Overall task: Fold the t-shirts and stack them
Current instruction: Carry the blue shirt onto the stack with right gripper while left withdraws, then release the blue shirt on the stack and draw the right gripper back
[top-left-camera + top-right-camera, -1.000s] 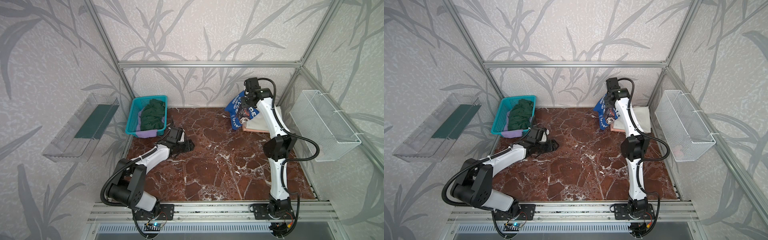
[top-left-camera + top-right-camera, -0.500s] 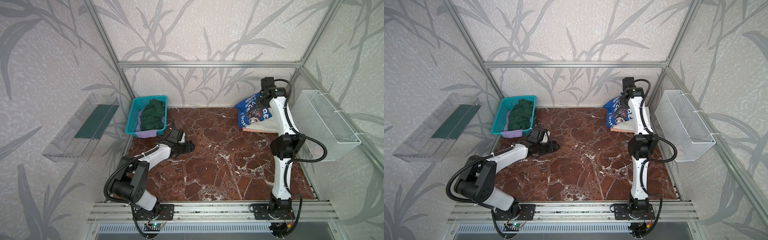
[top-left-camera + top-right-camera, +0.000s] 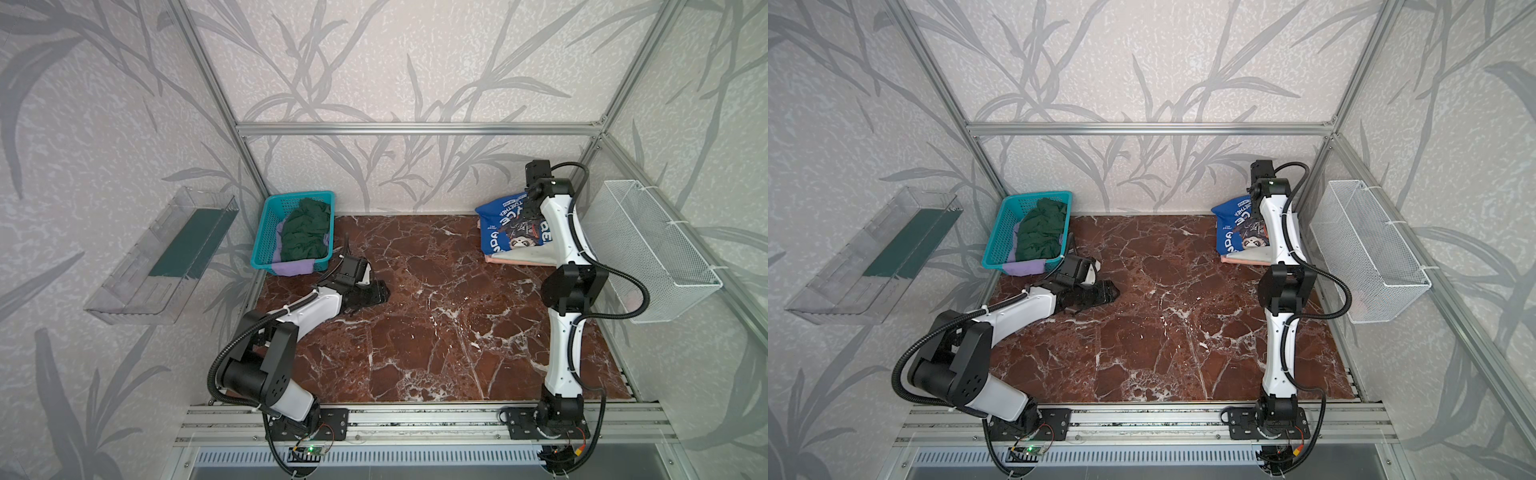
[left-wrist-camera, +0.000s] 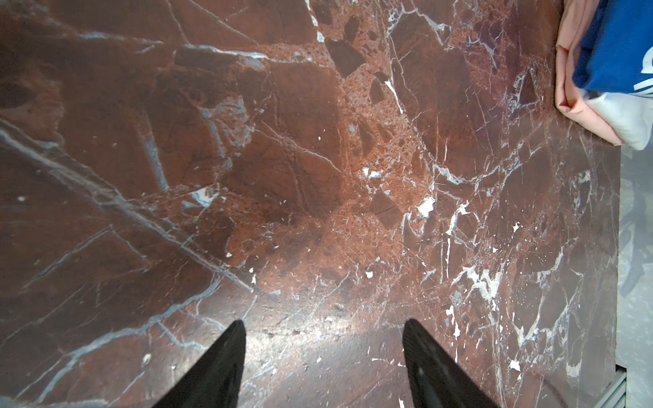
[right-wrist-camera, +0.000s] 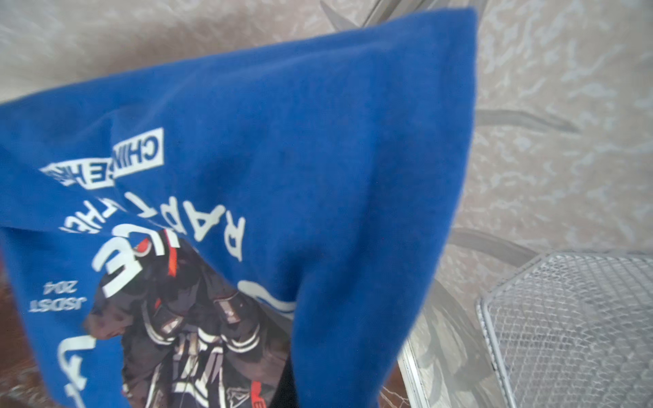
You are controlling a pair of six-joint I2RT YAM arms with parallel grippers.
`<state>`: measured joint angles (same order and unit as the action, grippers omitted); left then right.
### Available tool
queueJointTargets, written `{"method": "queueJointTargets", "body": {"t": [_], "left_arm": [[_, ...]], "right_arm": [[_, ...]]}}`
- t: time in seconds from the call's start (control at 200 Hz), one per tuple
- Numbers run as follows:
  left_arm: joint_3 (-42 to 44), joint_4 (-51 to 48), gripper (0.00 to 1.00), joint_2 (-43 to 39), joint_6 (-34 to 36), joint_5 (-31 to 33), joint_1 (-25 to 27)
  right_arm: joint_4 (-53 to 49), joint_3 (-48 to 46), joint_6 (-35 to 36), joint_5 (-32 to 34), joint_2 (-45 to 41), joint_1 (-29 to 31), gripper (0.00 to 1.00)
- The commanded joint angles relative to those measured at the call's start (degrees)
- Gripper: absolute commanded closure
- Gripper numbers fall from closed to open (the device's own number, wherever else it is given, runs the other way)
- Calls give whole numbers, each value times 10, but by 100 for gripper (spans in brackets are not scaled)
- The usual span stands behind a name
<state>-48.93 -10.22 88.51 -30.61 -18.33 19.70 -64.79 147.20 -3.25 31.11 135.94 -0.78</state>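
Observation:
A royal blue t-shirt (image 3: 505, 226) (image 3: 1235, 228) (image 5: 318, 141) with a white and black print hangs at the back right. My right gripper (image 3: 531, 204) (image 3: 1259, 207) is shut on its upper edge, and cloth hides the jaws. The shirt's lower part drapes onto a folded cream-white t-shirt (image 3: 536, 254) lying on a peach one (image 3: 509, 261) (image 4: 579, 106). My left gripper (image 3: 383, 293) (image 3: 1112, 293) (image 4: 323, 328) is open and empty, low over bare marble in front of the basket. A dark green t-shirt (image 3: 305, 232) and a lavender one (image 3: 291, 268) lie crumpled in the basket.
The teal plastic basket (image 3: 266, 232) stands at the back left corner. A white wire basket (image 3: 648, 249) hangs on the right wall close to my right arm. A clear plastic tray (image 3: 162, 249) hangs on the left wall. The back wall is just behind the stack.
My right arm has carried the blue t-shirt to the right and back, over the peach and cream-white stack. The left arm has stayed almost still.

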Motion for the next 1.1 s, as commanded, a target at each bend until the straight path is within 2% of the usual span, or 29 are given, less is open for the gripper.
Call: {"method": "queueJointTargets", "body": {"t": [0.0, 0.31, 0.41, 0.535, 0.61, 0.645, 0.67, 0.74, 0.855, 0.965, 1.095], "left_arm": [[-15, 4, 29, 1, -2, -5, 2], [-14, 0, 29, 0, -2, 0, 2], [-16, -1, 29, 1, -2, 0, 3], [-18, -5, 29, -1, 0, 1, 3], [-18, -4, 29, 0, -1, 1, 2], [-18, -3, 29, 0, -1, 1, 3], [-18, -3, 29, 1, -1, 0, 3], [-18, -3, 29, 4, -1, -1, 4], [-19, -5, 29, 8, -1, -2, 3], [-15, 0, 29, 5, -3, -3, 4], [-13, 3, 29, -4, -1, -1, 4]], "right_arm": [[2, 25, 11, 92, 16, -5, 100], [35, 16, 56, 156, 57, -5, 100], [51, 15, 73, 197, 69, -5, 100], [71, 14, 88, 231, 77, -10, 98], [77, 15, 85, 229, 79, -13, 95], [81, 15, 86, 228, 80, -14, 88], [83, 15, 88, 227, 82, -15, 79], [92, 16, 99, 235, 90, -15, 46], [76, 30, 91, 235, 101, -15, 20], [40, 29, 50, 178, 87, -11, 15], [79, -47, 49, 178, 42, 12, 7]]}}
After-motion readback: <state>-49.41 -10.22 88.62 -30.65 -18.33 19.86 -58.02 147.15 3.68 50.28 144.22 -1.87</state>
